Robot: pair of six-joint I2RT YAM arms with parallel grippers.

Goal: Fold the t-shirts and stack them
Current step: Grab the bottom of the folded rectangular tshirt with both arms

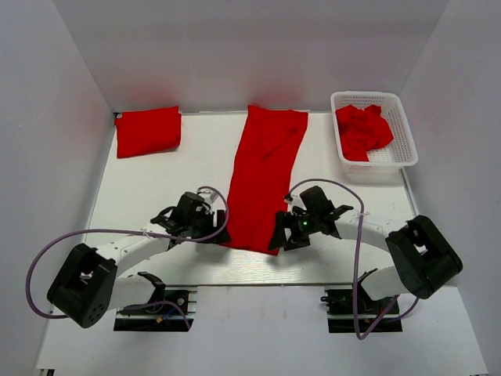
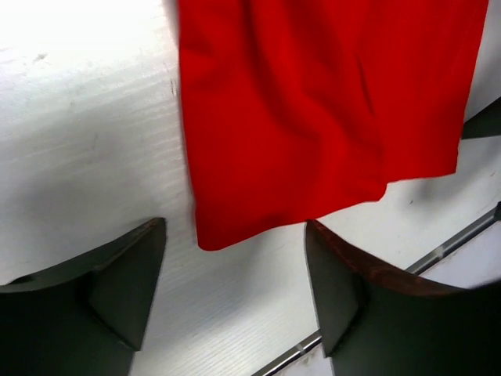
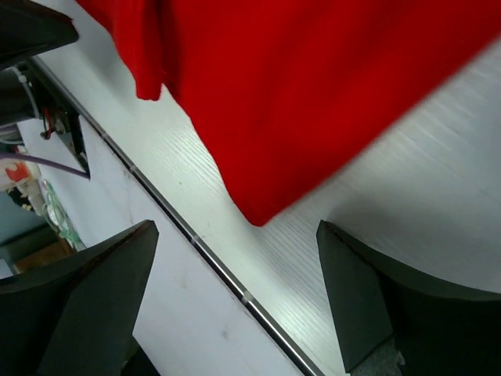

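At the middle of the bench [image 1: 156, 188], seen from above, the long bright red cloth t-shirt [image 1: 262, 176] runs from far edge toward near edge, its hem between both arms. Left wrist: the left fingers [image 2: 117, 290] gape empty, a hem corner just ahead. Right wrist: the right fingers [image 3: 94, 305] do likewise, equally near.

My left arm [image 1: 125, 252] stretches forward and inward from its base. My right arm [image 1: 376, 231] mirrors it, so the two wrists angle toward each other. My left gripper [image 2: 235, 266] and right gripper [image 3: 235, 290] both point downward, dark fingers [image 2: 109, 298] spread wide, holding nothing between them.
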